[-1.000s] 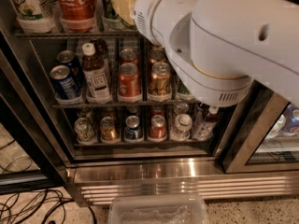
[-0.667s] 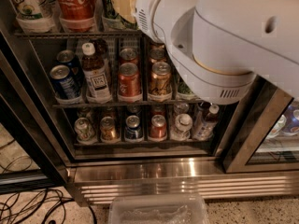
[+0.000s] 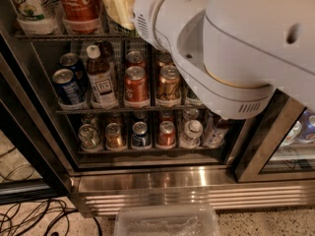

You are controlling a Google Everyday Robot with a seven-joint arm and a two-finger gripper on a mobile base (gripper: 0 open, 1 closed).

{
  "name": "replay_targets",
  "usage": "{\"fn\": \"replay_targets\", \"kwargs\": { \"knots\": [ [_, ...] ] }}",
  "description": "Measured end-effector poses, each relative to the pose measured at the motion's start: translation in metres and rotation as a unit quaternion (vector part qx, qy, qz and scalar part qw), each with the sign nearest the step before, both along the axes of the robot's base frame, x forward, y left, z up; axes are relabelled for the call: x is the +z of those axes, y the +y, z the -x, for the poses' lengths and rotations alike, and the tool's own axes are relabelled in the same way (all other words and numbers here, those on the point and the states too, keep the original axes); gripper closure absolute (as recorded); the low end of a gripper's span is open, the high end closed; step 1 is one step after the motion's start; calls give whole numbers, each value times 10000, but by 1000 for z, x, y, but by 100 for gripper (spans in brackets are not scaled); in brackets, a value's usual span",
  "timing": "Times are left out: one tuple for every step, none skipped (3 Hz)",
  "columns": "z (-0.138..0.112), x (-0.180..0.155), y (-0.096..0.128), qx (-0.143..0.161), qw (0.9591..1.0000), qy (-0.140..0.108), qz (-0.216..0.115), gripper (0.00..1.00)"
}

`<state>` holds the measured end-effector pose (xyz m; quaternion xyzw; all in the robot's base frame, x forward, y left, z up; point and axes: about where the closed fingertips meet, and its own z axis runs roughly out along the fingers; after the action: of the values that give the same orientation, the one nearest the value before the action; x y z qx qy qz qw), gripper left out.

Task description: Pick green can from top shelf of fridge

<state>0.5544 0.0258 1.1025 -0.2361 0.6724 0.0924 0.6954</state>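
The fridge (image 3: 147, 178) stands open in front of me, with a steel frame and wire racks. The top shelf (image 3: 64, 35) runs along the upper edge of the view. On it I see a white cup-like container with a green logo (image 3: 27, 6) and a red cola can. The green can shows in part. My white arm (image 3: 236, 48) covers the upper right of the view and the right part of that shelf. The gripper is partly in view, just left of the arm's housing.
The middle rack (image 3: 118, 109) holds short cans and a bottle. The lower rack (image 3: 147, 149) holds more cans and bottles. A clear plastic bin (image 3: 165, 220) sits on the floor in front. Cables (image 3: 34, 218) lie at lower left. A dark door edge (image 3: 266, 136) stands at right.
The arm's white housing has grown a little in the view and shifted slightly down and right. The shelf contents have not moved.
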Motion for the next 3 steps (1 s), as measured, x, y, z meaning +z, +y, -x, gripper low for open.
{"fn": "replay_targets", "kwargs": {
  "knots": [
    [46,41,9,254,9993,-188,-183,100],
    [66,56,6,302,9990,-239,-248,100],
    [74,36,-11,320,9990,6,-323,100]
  ]
}}
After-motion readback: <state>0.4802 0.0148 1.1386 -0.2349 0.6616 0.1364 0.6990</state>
